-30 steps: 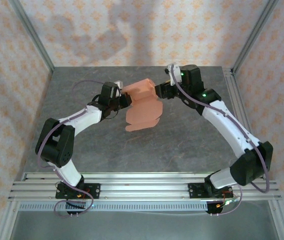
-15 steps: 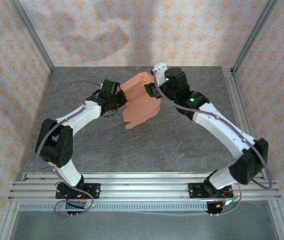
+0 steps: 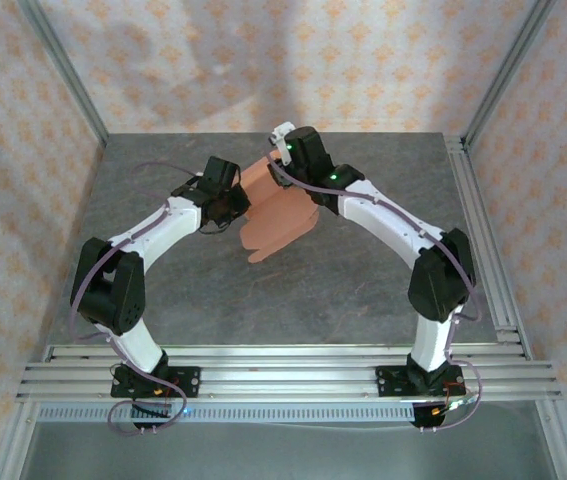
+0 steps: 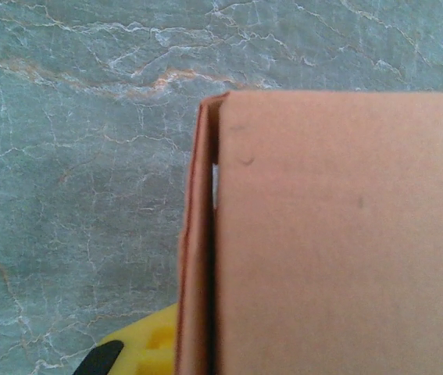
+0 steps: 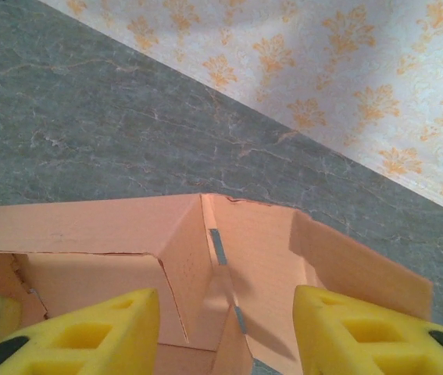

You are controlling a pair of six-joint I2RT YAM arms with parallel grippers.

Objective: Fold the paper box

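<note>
The salmon-orange thin card box (image 3: 281, 222) sits between both arms, over the far middle of the grey marbled table (image 3: 363, 285). The right gripper (image 5: 223, 312) straddles its half-raised walls (image 5: 88, 226), yellow pads (image 5: 88, 332) apart. The left gripper's (image 3: 233, 200) hold I cannot tell. I'd press the walls up squarely along their creases while the left steadies.

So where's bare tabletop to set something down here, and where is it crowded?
Bare: the wide near stretch of table between the left arm, the right arm and the rail, plus the far right corner by the frame. Crowded: the far middle, where the left gripper and right gripper meet at the paper box.
</note>
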